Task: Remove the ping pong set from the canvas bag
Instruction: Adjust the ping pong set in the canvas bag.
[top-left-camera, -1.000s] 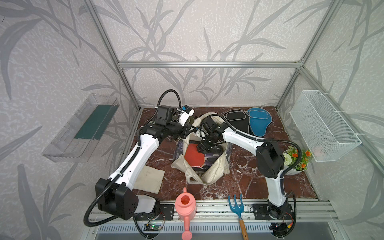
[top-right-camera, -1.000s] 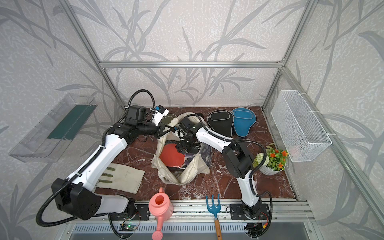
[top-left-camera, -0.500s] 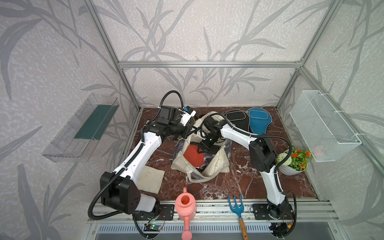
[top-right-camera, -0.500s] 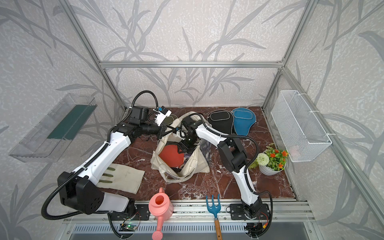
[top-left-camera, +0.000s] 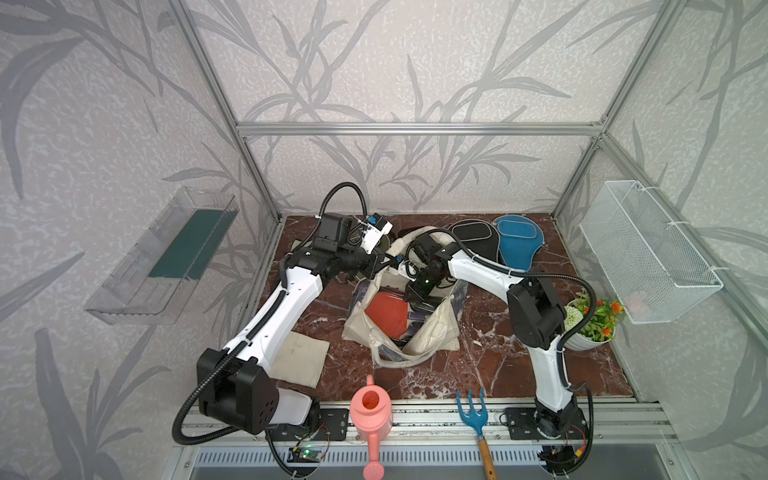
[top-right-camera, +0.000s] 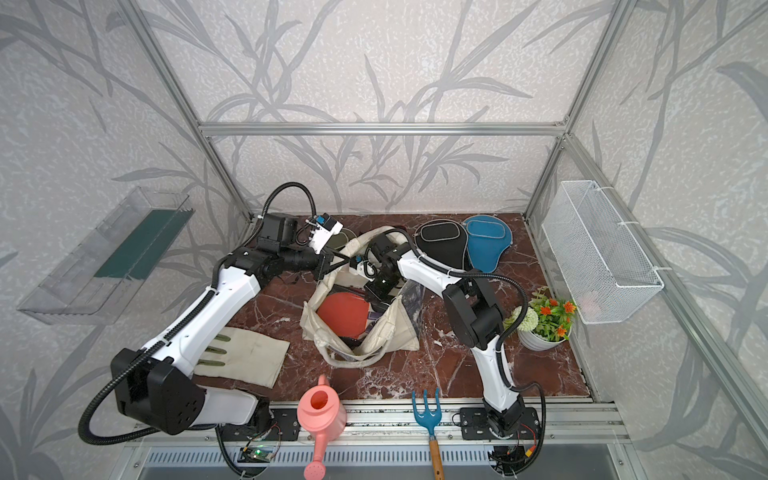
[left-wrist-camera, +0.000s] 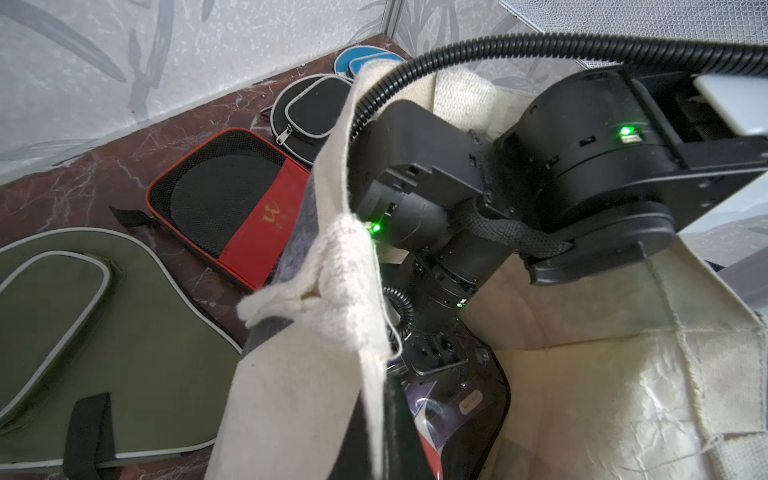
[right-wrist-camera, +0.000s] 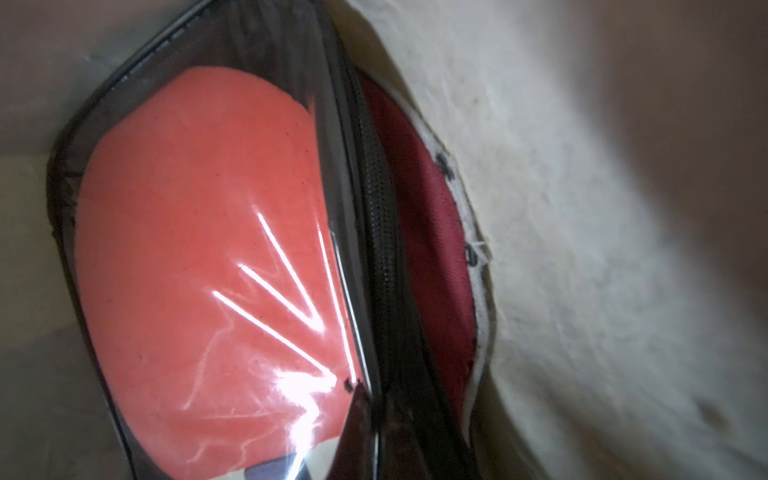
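Overall, red-brown marble tabletop (top-left-camera: 490, 365) under canvas bag (top-left-camera: 440, 328), leaf-print walls (top-left-camera: 415, 62) (alu frame (top-left-camera: 415, 129))

The cream canvas bag (top-left-camera: 432, 332) slumps mid-surface, mouth gaping upward, one rim bunched and raised. Inside lies a clear-fronted black case (top-left-camera: 384, 311) showing a red paddle, with a maroon case (right-wrist-camera: 428, 249) tucked between it and the bag's wall. By the back wall a black case (top-left-camera: 473, 237) and a blue case (top-left-camera: 519, 243) lie flat and touching, both pale-piped; beside the bag lie an olive case (left-wrist-camera: 104, 332) and a red-trimmed black mesh case (left-wrist-camera: 232, 208), also flat.
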